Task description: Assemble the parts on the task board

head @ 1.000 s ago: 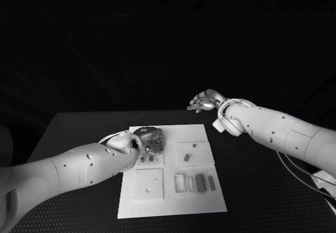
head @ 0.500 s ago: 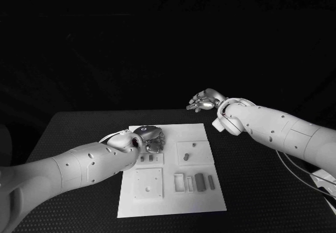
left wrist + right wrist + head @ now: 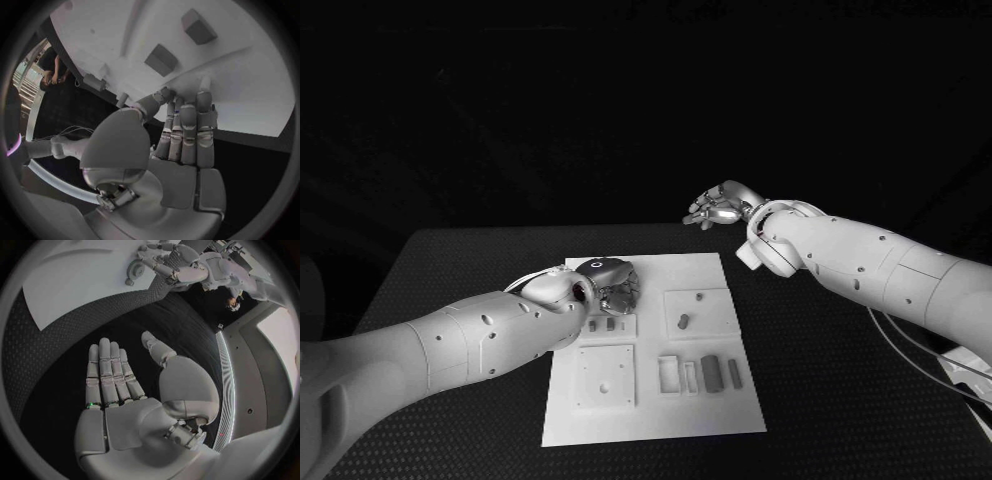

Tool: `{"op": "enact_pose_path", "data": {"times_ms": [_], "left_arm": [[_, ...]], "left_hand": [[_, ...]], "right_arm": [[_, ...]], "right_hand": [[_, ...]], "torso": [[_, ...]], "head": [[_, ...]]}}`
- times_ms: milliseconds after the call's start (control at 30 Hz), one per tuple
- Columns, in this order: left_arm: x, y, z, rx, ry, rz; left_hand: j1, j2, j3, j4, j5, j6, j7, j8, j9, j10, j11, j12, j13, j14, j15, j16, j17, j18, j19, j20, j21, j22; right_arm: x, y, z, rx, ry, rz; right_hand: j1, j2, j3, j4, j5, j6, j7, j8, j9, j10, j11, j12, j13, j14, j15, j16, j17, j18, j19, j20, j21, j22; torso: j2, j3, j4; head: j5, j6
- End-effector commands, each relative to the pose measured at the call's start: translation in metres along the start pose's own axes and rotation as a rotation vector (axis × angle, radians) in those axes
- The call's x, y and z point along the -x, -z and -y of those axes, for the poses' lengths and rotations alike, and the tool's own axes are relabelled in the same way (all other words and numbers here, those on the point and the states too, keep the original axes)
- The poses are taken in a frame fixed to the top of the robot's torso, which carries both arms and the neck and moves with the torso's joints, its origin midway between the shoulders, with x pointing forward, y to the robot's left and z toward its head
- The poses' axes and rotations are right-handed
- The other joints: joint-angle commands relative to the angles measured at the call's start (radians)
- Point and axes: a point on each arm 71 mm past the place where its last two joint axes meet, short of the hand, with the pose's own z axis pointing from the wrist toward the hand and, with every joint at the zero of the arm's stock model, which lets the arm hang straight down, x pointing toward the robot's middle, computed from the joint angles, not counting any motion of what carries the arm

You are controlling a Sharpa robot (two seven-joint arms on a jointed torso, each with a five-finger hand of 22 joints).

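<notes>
The white task board (image 3: 653, 405) lies in the middle of the black table. My left hand (image 3: 612, 284) hovers low over its far left corner, fingers bent and side by side, holding nothing; in the left wrist view the fingertips (image 3: 187, 102) reach the board (image 3: 250, 90) near two small block parts (image 3: 161, 59). Those parts (image 3: 602, 326) lie just in front of the hand. A short peg (image 3: 685, 321) stands in a square plate. My right hand (image 3: 721, 208) is raised beyond the board's far right corner, flat and empty (image 3: 112, 382) over bare table.
Several bar-shaped parts (image 3: 713, 372) lie in a row on the near right of the board, beside a square plate with holes (image 3: 606, 377). Black table (image 3: 848, 380) stretches to the right of the board. A cable (image 3: 913, 345) hangs along my right arm.
</notes>
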Motion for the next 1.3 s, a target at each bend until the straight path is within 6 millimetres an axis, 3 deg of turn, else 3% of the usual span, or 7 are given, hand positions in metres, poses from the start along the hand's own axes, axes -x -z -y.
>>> {"op": "enact_pose_path", "data": {"times_ms": [33,667,1300], "left_arm": [[-0.0147,0.0006,0.0063,-0.035,-0.017,-0.093],[-0.0191,-0.0008,0.0038,-0.015,-0.052,-0.106],[-0.0192,-0.0002,0.002,-0.014,-0.077,-0.067]], "left_hand": [[0.0,0.008,-0.001,-0.008,-0.004,0.009,0.002,0.005,-0.001,0.01,-0.001,0.007,0.001,0.001,-0.003,0.003,-0.003,0.068,0.002,-0.001,0.005,0.025],[0.006,0.023,0.006,-0.014,-0.003,0.029,0.009,0.013,-0.004,0.032,-0.002,0.009,0.007,0.006,-0.004,0.01,-0.01,0.069,0.003,-0.005,0.015,0.024],[0.044,0.041,0.063,-0.034,0.006,0.105,-0.018,0.049,0.002,0.119,-0.034,0.03,0.029,0.059,-0.036,0.022,-0.031,0.067,0.046,-0.026,0.037,0.021]], "right_arm": [[-0.0012,0.0,-0.001,0.011,-0.004,-0.013],[-0.0013,0.0001,-0.0011,0.011,-0.005,-0.014],[-0.0012,0.0,-0.0011,0.012,-0.005,-0.013]], "right_hand": [[0.006,0.005,-0.006,0.001,0.005,-0.005,0.014,0.002,0.001,0.009,0.002,-0.005,-0.002,0.007,0.004,-0.005,-0.002,-0.016,-0.008,0.0,-0.005,0.002],[0.006,0.006,-0.006,0.001,0.005,-0.004,0.014,0.002,0.001,0.009,0.002,-0.005,-0.004,0.007,0.004,-0.007,-0.002,-0.016,-0.008,0.0,-0.005,0.002],[0.005,0.006,-0.006,0.001,0.005,-0.004,0.014,0.003,0.001,0.01,0.002,-0.005,-0.006,0.007,0.004,-0.008,-0.003,-0.016,-0.009,0.001,-0.006,0.003]], "torso": [[0.0,-0.0002,0.0],[0.0,-0.0003,-0.0007],[0.0,0.0,-0.0005]], "head": [[-0.001,-0.001],[-0.003,-0.003],[-0.005,-0.005]]}}
